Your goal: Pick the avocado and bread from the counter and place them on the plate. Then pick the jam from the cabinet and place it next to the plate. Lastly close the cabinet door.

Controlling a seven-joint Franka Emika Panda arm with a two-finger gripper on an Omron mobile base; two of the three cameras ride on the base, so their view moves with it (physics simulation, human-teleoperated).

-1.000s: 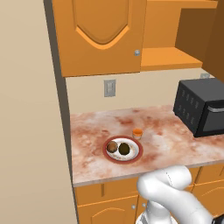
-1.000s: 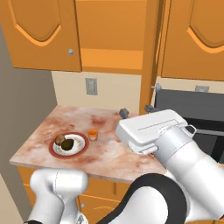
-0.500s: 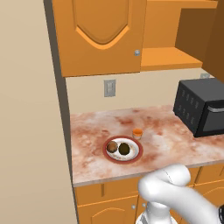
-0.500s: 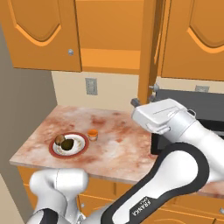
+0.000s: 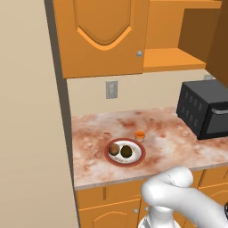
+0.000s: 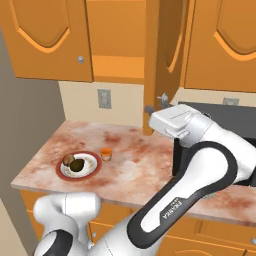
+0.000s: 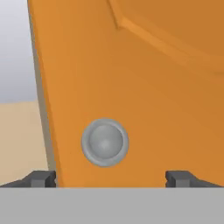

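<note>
Kitchen: orange wall cabinets over a pale stained counter, a black microwave at its right end.
Jaws: I see the two dark fingertips wide apart in the hand view, one at each side of the picture, nothing between them but the door face.
Gripper: my gripper sits right at the lower edge of the open cabinet door, beside its knob; I can't tell whether it touches.
Knob: small, round, grey metal, centred between the tips in the hand view.
Door: it stands swung out, edge-on toward the right base camera, the cabinet open behind it with its shelf bare.
Handling: I judge the door stiff, light on its hinge, the knob smooth and easy to slip off. I'd rather push flat on the panel near the free edge than pinch the knob.
Plate: the plate holds the bread and the avocado side by side.
Jam: the jam stands on the counter just beside the plate's far rim.
Stage: as I read it, only closing the door is left.
</note>
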